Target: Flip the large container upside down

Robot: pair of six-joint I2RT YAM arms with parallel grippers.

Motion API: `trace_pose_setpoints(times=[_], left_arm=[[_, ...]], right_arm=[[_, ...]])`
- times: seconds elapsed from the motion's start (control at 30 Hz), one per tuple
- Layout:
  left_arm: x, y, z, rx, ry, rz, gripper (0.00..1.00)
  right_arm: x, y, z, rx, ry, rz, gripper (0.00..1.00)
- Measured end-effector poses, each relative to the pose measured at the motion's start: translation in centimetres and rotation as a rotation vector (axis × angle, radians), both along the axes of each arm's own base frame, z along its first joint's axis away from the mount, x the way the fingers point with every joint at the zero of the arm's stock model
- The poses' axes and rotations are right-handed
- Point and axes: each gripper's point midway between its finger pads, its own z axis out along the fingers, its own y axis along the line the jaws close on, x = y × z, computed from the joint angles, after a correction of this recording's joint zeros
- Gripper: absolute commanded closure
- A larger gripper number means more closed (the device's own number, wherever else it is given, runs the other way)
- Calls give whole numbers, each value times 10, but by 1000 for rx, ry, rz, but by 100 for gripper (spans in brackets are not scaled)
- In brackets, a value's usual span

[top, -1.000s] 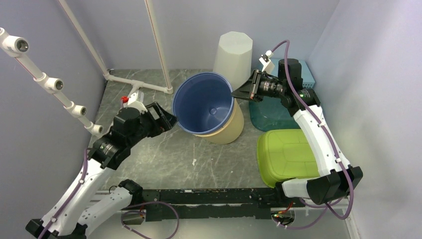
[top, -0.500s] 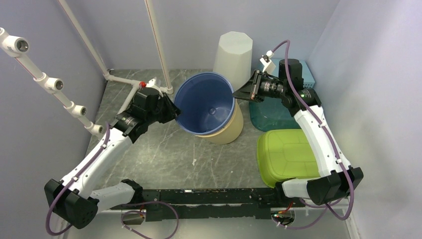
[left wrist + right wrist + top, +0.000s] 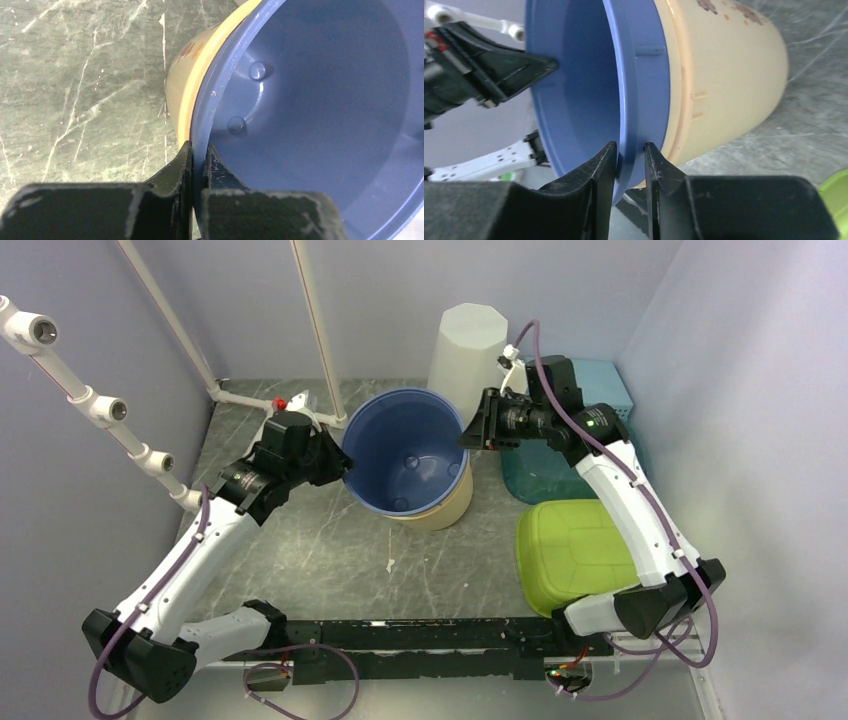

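Note:
The large container [image 3: 405, 445] is a blue bucket nested in a cream bucket [image 3: 450, 502], mouth up and slightly tilted, at mid table. My left gripper [image 3: 343, 462] is shut on its left rim. In the left wrist view one finger is outside and one inside the blue wall [image 3: 325, 100], by the cream edge [image 3: 182, 85]; the left gripper [image 3: 197, 150] pinches that wall tightly. My right gripper [image 3: 467, 435] is opening at the right rim. In the right wrist view the right gripper [image 3: 630, 150] straddles the blue lip [image 3: 574, 75], the right finger clear of it, with the cream body [image 3: 724, 75] beyond.
A tall white container [image 3: 468, 345] stands upside down behind the bucket. A teal tray [image 3: 545, 480] and a green lid [image 3: 575, 550] lie at the right, with a light-blue box [image 3: 615, 385] behind. White pipes [image 3: 280, 405] run along the back left.
My left arm swung in to the bucket's left rim and its jaws shut on it. The bucket tipped back toward upright, and my right gripper began to open at the rim.

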Motion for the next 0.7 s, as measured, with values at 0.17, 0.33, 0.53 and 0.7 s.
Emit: trace_pose_setpoints(times=[0.17,0.33,0.53,0.7], left_arm=[[-1,0,1,-4,-1,-5,97],[-4,1,4,-9,-1,-3,97],[-7,2,7,-5,4,-14,97],[-11,2,10,-7,12,-30,97]], right_arm=[[6,2,-9,-130,-33,-45,73],[7,1,-9,-226,-71,-80,81],[8,3,-12,-360,-98,-107,78],[11,4,-20,-464,-111,-125,77]])
